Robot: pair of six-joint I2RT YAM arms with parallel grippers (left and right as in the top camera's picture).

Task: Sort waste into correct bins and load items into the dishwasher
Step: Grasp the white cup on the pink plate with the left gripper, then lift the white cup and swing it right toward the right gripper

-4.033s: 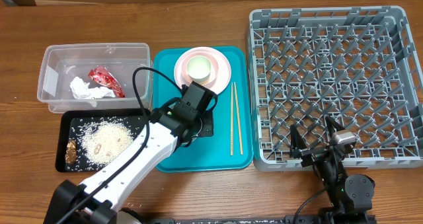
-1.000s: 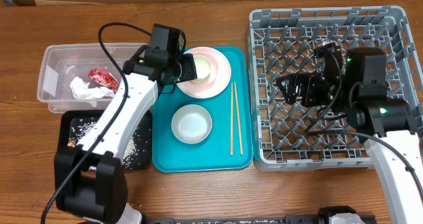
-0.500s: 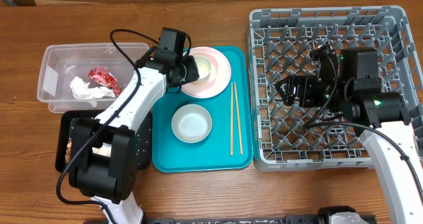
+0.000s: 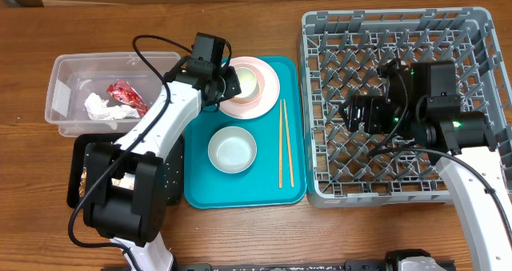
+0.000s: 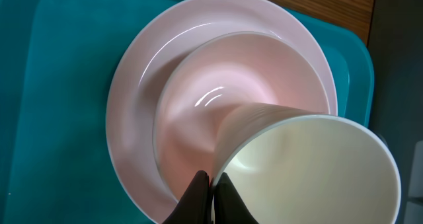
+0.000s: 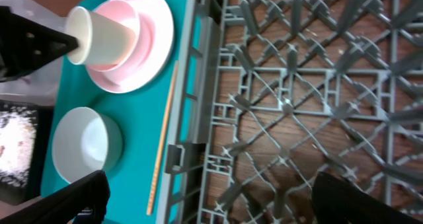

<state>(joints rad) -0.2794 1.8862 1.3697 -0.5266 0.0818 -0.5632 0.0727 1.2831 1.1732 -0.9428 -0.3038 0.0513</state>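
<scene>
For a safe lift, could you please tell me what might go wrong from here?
The left gripper pinches the thin rim of the tilted small white cup, so it may slip. The cup leans in the pinkish round bowl on the pale-pink plate; lifting could drag them. The right gripper over the grey plastic dish rack may obstruct.

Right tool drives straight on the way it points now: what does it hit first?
Probably the dish rack: the open right tool aims down into its peg grid, near the wall beside the teal tray. Nothing shows in between; depth is unclear.
</scene>
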